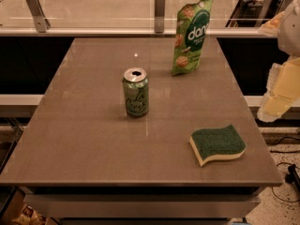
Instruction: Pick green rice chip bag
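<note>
The green rice chip bag (pixel 191 35) stands upright at the far right of the brown table (pixel 93 139). It is a tall glossy green pouch with white "dang" lettering and pictures of round crisps. My gripper (pixel 280 92) shows as a pale cream shape at the right edge of the view, beyond the table's right side. It is well apart from the bag, lower in the view and to its right, and holds nothing that I can see.
A green soda can (pixel 136 92) with an open silver top stands near the table's middle. A flat green-and-yellow sponge (pixel 217 144) lies at the front right. A glass rail with metal posts (pixel 160 11) runs behind the table.
</note>
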